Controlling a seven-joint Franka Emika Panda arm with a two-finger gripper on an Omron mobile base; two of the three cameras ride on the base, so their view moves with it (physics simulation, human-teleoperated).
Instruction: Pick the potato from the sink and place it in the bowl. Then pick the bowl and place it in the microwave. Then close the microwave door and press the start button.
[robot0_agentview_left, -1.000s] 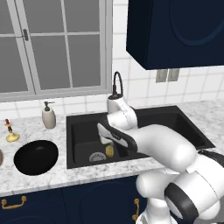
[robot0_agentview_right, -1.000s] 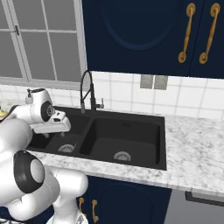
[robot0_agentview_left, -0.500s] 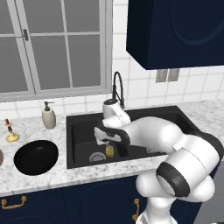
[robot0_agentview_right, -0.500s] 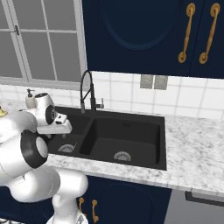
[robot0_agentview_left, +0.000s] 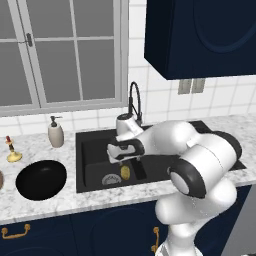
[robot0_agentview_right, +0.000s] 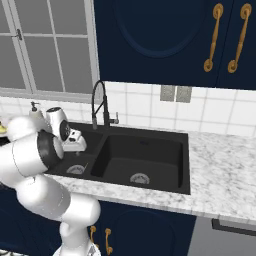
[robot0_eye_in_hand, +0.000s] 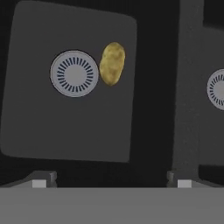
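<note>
The potato (robot0_agentview_left: 125, 172) (robot0_eye_in_hand: 112, 63), a small yellowish-tan oval, lies on the floor of the left basin of the black sink (robot0_agentview_left: 195, 131) (robot0_agentview_right: 150, 137), right beside the round metal drain (robot0_eye_in_hand: 74, 73). My gripper (robot0_agentview_left: 122, 159) (robot0_eye_in_hand: 111, 181) hangs open above that basin, pointing down, with nothing between its fingers. The potato sits well below it and a little toward the basin's back. My hand also appears over the left basin (robot0_agentview_right: 75, 146). The glossy black bowl (robot0_agentview_left: 41, 179) rests on the marble counter left of the sink. The microwave and its door are out of view.
A black arched faucet (robot0_agentview_left: 134, 100) (robot0_agentview_right: 101, 106) rises behind the sink, close behind my hand. A soap dispenser (robot0_agentview_left: 56, 132) and a small brass object (robot0_agentview_left: 12, 153) stand on the counter at the back left. The divider and the right basin's drain (robot0_agentview_right: 139, 178) lie to the right.
The arm's elbow has swung round to the right behind the hand. The hand has shifted slightly and sunk a little over the left basin. The jaws have stayed open and the potato has not moved.
</note>
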